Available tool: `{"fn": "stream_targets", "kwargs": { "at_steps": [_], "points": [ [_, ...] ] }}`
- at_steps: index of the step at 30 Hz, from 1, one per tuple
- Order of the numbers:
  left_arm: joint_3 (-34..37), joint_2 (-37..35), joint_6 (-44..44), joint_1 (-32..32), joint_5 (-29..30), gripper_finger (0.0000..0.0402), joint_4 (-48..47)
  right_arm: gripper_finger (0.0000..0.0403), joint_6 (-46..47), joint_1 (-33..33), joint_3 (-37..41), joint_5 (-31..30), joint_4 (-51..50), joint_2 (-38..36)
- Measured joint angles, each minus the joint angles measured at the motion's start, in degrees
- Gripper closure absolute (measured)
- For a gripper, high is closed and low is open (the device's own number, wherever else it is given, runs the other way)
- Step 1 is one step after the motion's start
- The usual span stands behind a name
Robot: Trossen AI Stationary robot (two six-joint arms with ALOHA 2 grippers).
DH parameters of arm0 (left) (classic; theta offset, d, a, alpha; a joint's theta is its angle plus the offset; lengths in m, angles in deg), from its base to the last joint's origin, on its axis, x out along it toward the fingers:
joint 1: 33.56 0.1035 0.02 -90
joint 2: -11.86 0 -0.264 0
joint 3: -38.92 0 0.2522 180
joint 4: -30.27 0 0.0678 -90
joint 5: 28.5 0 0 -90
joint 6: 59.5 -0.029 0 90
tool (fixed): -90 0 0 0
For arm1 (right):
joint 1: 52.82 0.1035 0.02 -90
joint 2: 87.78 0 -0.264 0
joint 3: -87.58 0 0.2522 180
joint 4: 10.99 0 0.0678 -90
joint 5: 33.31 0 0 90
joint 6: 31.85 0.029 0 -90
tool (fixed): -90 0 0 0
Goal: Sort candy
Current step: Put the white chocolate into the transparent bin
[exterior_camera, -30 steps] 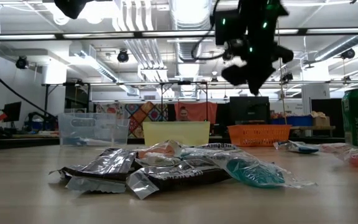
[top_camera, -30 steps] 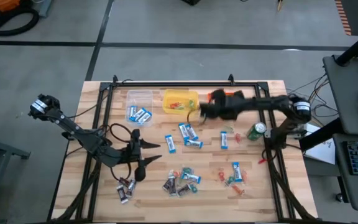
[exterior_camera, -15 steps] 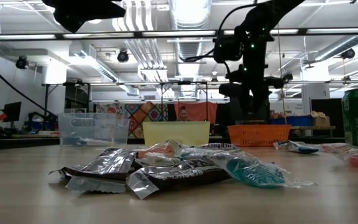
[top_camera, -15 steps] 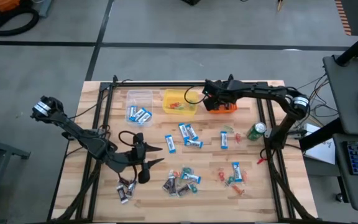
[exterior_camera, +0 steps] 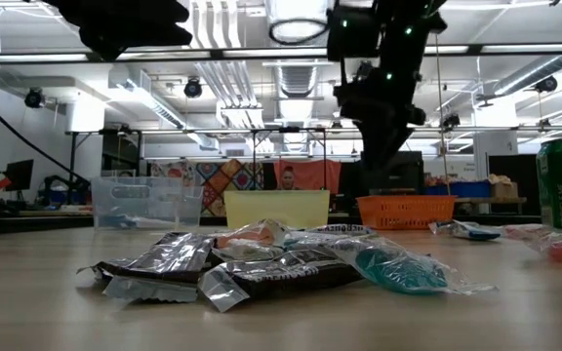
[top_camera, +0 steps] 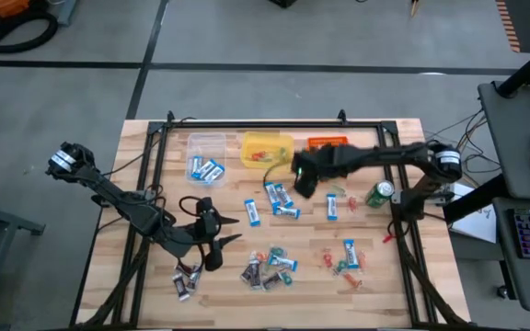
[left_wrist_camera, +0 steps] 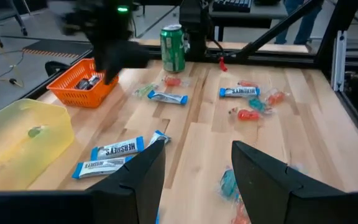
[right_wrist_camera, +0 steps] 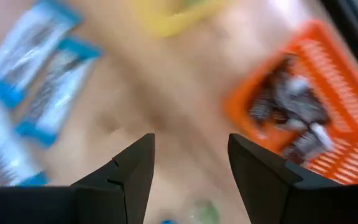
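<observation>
Candy lies scattered on the wooden table: blue-and-white bars (top_camera: 282, 200), dark brown ones (top_camera: 258, 273) near the front, and small red and green pieces (top_camera: 343, 267) at the right. At the far side a clear tub (top_camera: 205, 152) holds blue-and-white bars, beside a yellow tub (top_camera: 267, 149) and an orange tub (right_wrist_camera: 297, 118) holding dark brown candy. My right gripper (top_camera: 294, 182) hangs open and empty above the table, just near of the yellow and orange tubs (right_wrist_camera: 188, 168). My left gripper (left_wrist_camera: 197, 168) stands open and empty over the table's near left (top_camera: 228, 228).
A green can (top_camera: 380, 193) stands at the right, near the right arm's base. A black metal frame (top_camera: 274, 122) runs around the table's edges. Bare wood shows between the tubs and the scattered candy.
My right gripper swung to the far side over the orange tub, then came back toward the near left, ending just near of the tubs over the blue-and-white bars.
</observation>
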Motion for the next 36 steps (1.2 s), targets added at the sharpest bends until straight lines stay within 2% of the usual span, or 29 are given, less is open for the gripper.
{"fn": "stream_targets", "kwargs": {
  "at_steps": [3,6,11,16,22,30,36],
  "points": [
    [0.00,-0.55,-0.01,0.00,-0.18,0.0233,-2.13,0.0207,-3.46,5.65,1.45,0.31,5.29,0.05],
    [0.00,-2.39,-0.02,0.01,-1.04,0.0233,-3.03,0.0207,-7.72,10.49,3.97,3.51,12.68,0.05],
    [0.00,-4.16,-0.99,0.00,-1.99,0.0233,-4.30,0.0207,-10.21,15.45,11.23,4.24,30.32,0.05],
    [0.00,-4.09,-1.16,0.00,-2.00,0.0233,-4.21,0.0207,-10.14,15.51,18.69,3.97,43.08,0.07],
    [0.00,-3.39,-1.09,0.00,-1.97,0.0233,-3.87,0.0209,-7.95,15.54,25.45,4.02,50.02,0.07],
    [0.00,-0.99,-1.57,1.04,-1.49,0.0233,-1.28,0.0209,-7.02,15.54,32.13,4.03,58.40,0.27],
    [0.00,0.52,-1.57,2.14,-1.49,0.0233,-0.46,0.0209,-7.05,15.54,33.55,4.15,66.71,5.37]
  ]
}}
